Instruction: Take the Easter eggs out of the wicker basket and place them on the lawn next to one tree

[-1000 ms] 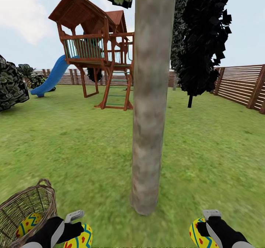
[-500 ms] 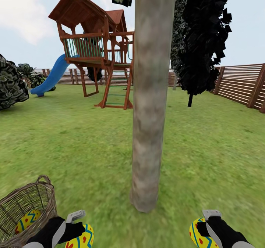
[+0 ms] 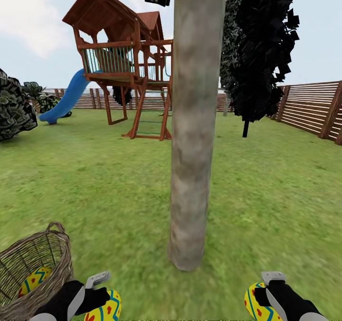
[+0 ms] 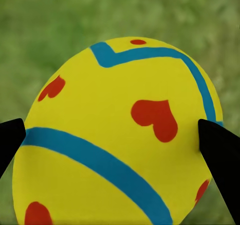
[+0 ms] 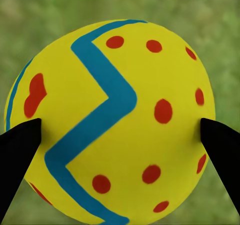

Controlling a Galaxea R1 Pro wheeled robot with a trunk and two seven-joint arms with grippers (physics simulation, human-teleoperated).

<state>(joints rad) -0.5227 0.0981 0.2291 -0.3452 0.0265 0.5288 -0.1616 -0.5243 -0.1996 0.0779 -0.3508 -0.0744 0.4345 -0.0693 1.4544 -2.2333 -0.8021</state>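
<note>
The garden is a wide lawn (image 3: 95, 183) of mottled green grass, closed in by a slatted wooden fence (image 3: 308, 109), with a wooden playset (image 3: 128, 69) and its blue slide (image 3: 66, 100) in the upper left of the frame. A pale trunk of a tree (image 3: 194, 121) rises straight up the middle, its foot on the grass in the lower centre.

The job looks about two-thirds lifted and none of it set down. At the bottom left, the left gripper (image 3: 97, 295) has its jaws clamped on an egg (image 3: 107, 307); the left wrist view shows that egg (image 4: 120, 135) pinched between two dark tips over grass. At the bottom right, the right gripper (image 3: 270, 295) is clamped on a second egg (image 3: 256, 304), seen close in the right wrist view (image 5: 110, 120). Both eggs hang near the trunk, one on each side, not yet on the ground. A third egg (image 3: 32, 280) lies in the wicker basket (image 3: 52, 259) at the lower left corner, so that one is left to fetch.

The treetop is cut off by the upper edge, both held eggs run off the bottom edge, and how high they hang above the grass I cannot tell.
</note>
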